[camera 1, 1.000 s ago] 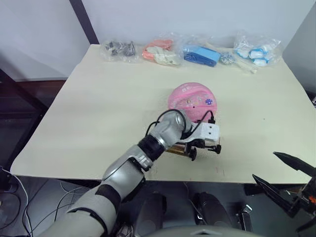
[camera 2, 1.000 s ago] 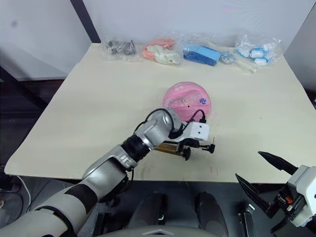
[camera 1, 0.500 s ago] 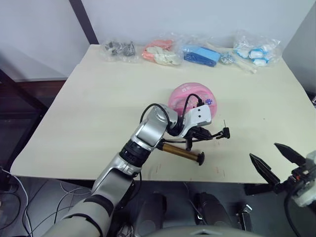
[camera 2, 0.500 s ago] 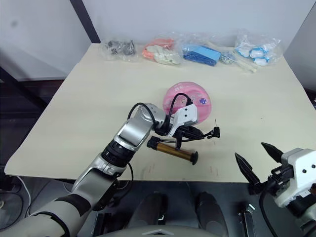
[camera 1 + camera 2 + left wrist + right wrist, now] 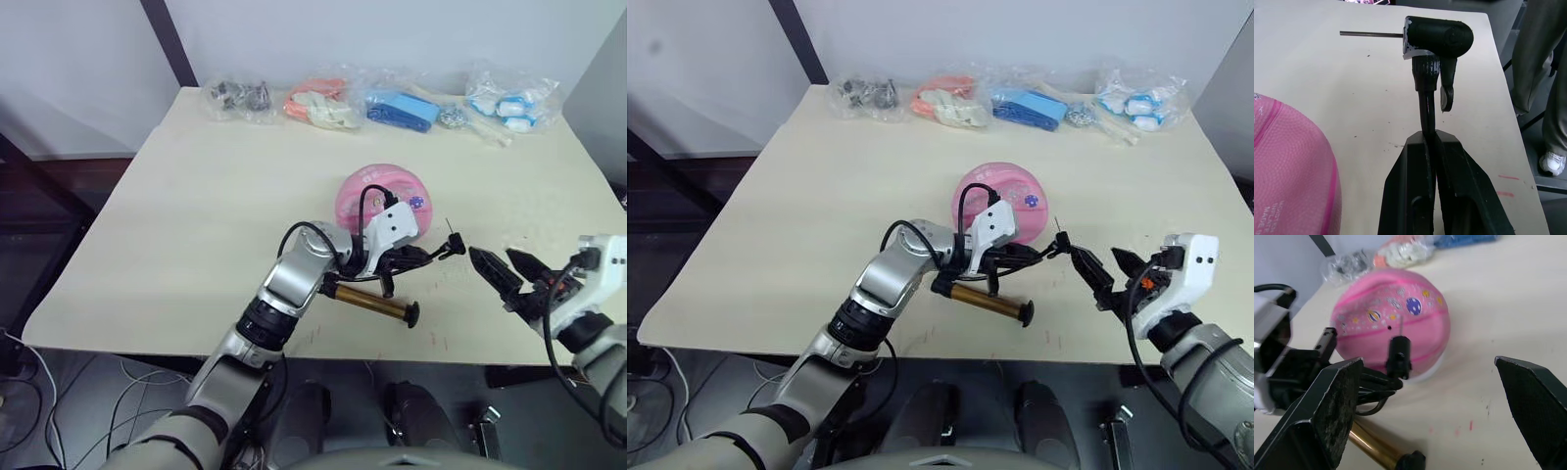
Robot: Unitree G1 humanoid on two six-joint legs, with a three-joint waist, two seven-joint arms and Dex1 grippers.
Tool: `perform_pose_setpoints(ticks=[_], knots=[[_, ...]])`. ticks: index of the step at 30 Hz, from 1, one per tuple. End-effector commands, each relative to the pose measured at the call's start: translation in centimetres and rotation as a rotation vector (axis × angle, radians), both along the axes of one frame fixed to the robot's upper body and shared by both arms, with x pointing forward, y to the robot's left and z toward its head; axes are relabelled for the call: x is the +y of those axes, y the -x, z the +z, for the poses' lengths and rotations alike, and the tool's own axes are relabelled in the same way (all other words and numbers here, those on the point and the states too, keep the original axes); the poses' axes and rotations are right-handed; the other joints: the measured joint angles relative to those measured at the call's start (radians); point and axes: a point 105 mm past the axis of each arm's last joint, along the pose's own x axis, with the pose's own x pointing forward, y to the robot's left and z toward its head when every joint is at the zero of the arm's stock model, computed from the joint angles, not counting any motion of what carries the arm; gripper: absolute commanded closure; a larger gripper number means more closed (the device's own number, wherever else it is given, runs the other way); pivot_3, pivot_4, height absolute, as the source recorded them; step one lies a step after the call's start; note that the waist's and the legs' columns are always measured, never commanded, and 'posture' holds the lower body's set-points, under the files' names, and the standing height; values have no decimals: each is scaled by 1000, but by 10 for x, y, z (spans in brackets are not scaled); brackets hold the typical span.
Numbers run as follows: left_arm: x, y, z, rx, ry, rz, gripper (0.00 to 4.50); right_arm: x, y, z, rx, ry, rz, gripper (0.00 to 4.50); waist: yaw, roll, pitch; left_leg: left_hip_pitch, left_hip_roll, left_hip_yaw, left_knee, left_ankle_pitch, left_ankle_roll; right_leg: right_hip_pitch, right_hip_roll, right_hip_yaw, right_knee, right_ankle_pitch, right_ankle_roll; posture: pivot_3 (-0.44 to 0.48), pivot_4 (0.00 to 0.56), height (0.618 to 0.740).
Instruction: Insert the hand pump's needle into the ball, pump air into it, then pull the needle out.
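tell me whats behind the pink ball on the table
Behind the ball, at the table's far edge, lies a row of plastic bags of small items. Nothing shows directly behind it; its far side's base is hidden.

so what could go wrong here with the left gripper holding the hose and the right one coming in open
1. The left gripper pinches only the thin black hose, so the black fitting with the thin metal needle may swing as the open right gripper closes.
2. The needle points past the pink rubber ball; a hurried grab could bend it.
3. The gold-bronze hand pump lies loose on the table and may drag.
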Motion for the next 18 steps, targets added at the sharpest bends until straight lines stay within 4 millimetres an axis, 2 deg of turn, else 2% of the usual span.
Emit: perform_pose_setpoints(ticks=[1,11,14,15,18], knots=[[-5,5,16,-47,47,-27,4332,8,-7,10,1,-50,79,0,-2,0,0,0,0,0,0,0,0,0,0,0,0,0,0,0,150,740],[-3,6,16,-50,43,-26,4332,15,-17,5,79,-99,208,0,2,0,0,-1,0,0,0,0,0,0,0,0,-1,1,0,0,150,740],[-3,7,16,-50,39,-29,4500,15,-21,8,78,-105,225,779,1,0,0,0,0,0,0,0,0,0,0,-1,0,1,0,0,150,740],[-3,7,16,-50,38,-29,4500,15,-21,9,75,-101,228,1164,1,0,0,0,0,0,0,0,0,0,0,-1,0,1,0,0,150,740],[-2,7,16,-50,36,-29,4500,15,-24,9,75,-98,224,1164,1,0,0,0,0,-1,0,0,0,0,0,-1,0,1,0,0,150,740]])
